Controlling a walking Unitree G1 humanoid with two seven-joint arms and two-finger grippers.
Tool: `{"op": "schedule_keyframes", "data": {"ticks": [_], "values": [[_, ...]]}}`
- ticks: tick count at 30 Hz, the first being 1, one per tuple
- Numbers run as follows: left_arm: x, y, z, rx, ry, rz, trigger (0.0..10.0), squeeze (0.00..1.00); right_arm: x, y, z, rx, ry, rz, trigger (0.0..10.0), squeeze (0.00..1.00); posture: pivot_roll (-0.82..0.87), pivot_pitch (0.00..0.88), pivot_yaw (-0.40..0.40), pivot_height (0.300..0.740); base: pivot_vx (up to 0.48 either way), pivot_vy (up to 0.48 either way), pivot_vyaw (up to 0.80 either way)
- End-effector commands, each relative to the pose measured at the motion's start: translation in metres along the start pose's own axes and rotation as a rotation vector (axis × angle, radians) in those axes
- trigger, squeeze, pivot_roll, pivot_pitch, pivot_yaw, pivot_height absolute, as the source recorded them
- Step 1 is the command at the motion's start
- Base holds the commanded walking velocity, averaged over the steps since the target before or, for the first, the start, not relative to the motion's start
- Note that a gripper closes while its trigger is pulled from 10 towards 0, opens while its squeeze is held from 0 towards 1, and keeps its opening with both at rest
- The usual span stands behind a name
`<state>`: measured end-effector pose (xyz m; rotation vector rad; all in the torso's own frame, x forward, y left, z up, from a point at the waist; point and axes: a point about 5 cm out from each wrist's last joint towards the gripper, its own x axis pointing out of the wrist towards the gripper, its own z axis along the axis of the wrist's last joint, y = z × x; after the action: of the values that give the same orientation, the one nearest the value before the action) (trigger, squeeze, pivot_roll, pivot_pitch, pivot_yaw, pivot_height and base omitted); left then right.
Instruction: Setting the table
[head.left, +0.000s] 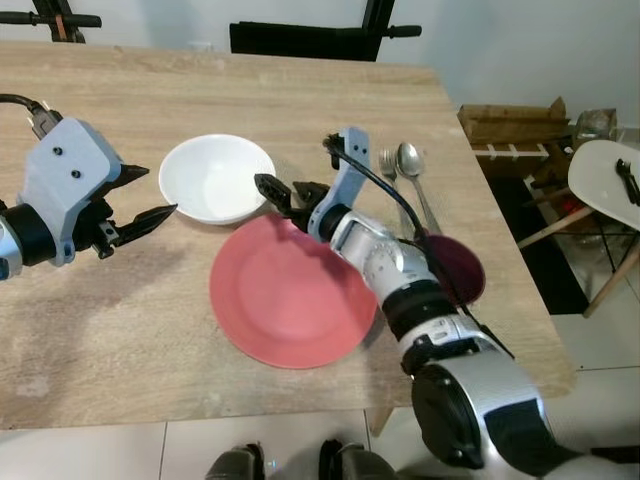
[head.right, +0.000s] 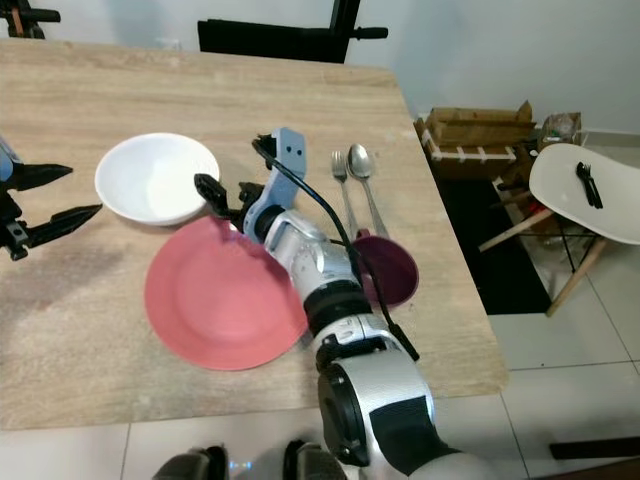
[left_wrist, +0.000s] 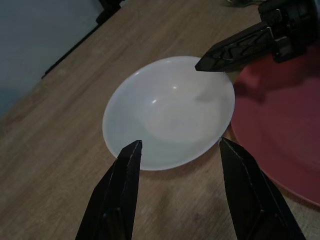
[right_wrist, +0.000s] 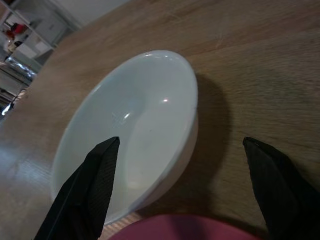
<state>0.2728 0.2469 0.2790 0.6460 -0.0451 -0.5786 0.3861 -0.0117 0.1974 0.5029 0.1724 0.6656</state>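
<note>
We have our right gripper moving near the white bowl (head.left: 216, 178), which sits on the table (head.left: 120, 340) just beside the far-left rim of the pink plate (head.left: 290, 300). Our right gripper (head.left: 275, 193) reaches across the plate with its fingers spread, one tip at the bowl's right rim, holding nothing. Our left gripper (head.left: 140, 200) hovers on the bowl's left side, fingers also parted and empty. A fork (head.left: 390, 165) and spoon (head.left: 410, 162) lie side by side near the right edge, with a maroon cup (head.left: 462, 268) partly hidden behind our right arm. The risk we judge: a fingertip could nudge the smooth, shallow bowl and slide it away, or the right forearm could drag across the plate and knock the cup.
</note>
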Motion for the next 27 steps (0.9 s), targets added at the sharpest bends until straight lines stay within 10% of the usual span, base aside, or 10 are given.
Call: {"op": "schedule_keyframes", "data": {"ticks": [1,2,14,15,18,19,20,27], "values": [[-0.001,-0.003,0.005,0.013,-0.004,-0.013,10.0,0.0,0.001,0.0,-0.004,-0.005,0.017,-0.013,10.0,1.0,0.22,0.161,-0.049,0.74,0.0,0.0,0.0],[-0.003,-0.002,0.006,0.008,-0.006,-0.007,10.0,0.0,0.002,0.0,-0.005,0.0,0.022,-0.014,10.0,0.0,0.23,0.164,-0.054,0.74,0.0,0.0,0.0],[-0.008,-0.008,0.005,-0.022,-0.006,0.032,10.0,0.0,0.012,0.022,-0.021,0.123,0.079,0.086,10.0,0.0,0.26,0.162,-0.072,0.74,0.0,0.0,0.0],[-0.009,-0.008,0.005,-0.023,-0.006,0.034,10.0,0.0,0.013,0.023,-0.022,0.129,0.084,0.088,6.3,0.0,0.26,0.162,-0.072,0.74,0.0,0.0,0.0],[-0.009,-0.009,0.005,-0.026,-0.004,0.039,10.0,0.0,0.013,0.025,-0.025,0.125,0.093,0.09,6.3,0.0,0.27,0.161,-0.075,0.74,0.0,0.0,0.0],[-0.01,-0.01,0.004,-0.031,-0.003,0.046,10.0,0.0,0.013,0.026,-0.028,0.121,0.103,0.09,1.3,0.0,0.27,0.161,-0.077,0.74,0.0,0.0,0.0],[-0.011,-0.011,0.004,-0.034,-0.001,0.051,10.0,0.0,0.013,0.026,-0.031,0.117,0.11,0.091,0.0,0.0,0.28,0.16,-0.079,0.74,0.0,0.0,0.0],[-0.012,-0.015,0.001,-0.048,0.006,0.067,10.0,0.0,0.013,0.026,-0.035,0.115,0.123,0.096,0.0,0.0,0.28,0.157,-0.078,0.74,0.0,0.0,0.0]]}}
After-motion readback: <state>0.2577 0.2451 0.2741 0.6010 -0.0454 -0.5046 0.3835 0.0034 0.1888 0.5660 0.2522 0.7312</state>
